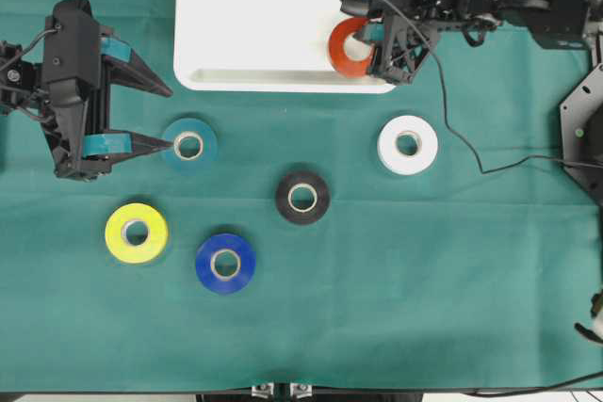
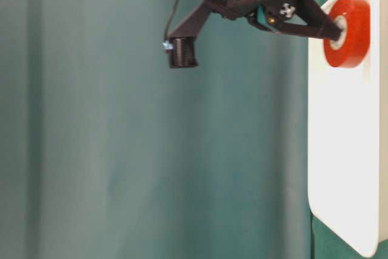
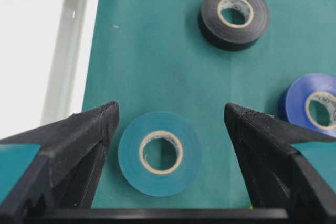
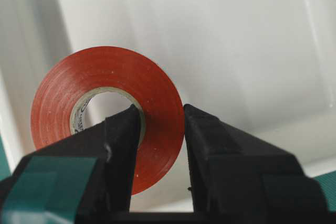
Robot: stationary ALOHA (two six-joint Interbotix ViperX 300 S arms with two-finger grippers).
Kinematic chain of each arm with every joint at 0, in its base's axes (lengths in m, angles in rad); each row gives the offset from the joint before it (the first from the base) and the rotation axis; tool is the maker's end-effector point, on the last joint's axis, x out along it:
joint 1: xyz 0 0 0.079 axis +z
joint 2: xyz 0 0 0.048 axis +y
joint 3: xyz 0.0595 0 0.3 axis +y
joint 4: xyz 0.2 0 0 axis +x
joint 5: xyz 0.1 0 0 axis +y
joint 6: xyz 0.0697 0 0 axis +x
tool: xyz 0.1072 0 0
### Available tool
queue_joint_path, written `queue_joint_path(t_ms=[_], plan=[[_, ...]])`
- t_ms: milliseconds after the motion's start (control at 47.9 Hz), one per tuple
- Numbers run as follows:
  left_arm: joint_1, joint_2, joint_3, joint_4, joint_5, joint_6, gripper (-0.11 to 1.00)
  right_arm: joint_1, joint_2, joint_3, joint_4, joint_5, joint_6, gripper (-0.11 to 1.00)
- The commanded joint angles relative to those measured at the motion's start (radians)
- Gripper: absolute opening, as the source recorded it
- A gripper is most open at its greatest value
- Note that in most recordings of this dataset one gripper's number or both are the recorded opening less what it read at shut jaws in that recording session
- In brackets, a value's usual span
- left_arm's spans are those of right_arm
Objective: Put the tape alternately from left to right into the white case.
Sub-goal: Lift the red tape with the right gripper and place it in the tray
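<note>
One glossy red ring-shaped tape roll (image 4: 105,114) sits pinched through its wall in your right gripper (image 1: 369,44), above the shallow white plastic case (image 1: 264,16). Lower it flat before you release. Your left gripper (image 3: 168,124) hangs spread and empty above the table.

The overhead view looks straight down on the desk (image 1: 377,327). The table-level view, seemingly turned sideways, sits close. Each wrist view peers out between its own jaws, closely. All four views share the white case (image 1: 264,7).
</note>
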Motion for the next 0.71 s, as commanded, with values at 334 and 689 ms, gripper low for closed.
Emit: queue_joint_path(t_ms=[334,689], plan=[[0.003,-0.005,-0.009,-0.003,-0.005,-0.002,0.84,0.002,0.011,-0.026,-0.058,-0.054,0.005,0.27],[0.003,-0.003,-0.009,-0.003,-0.005,-0.002,0.84,0.002,0.011,-0.021,-0.060,-0.040,0.005,0.75]])
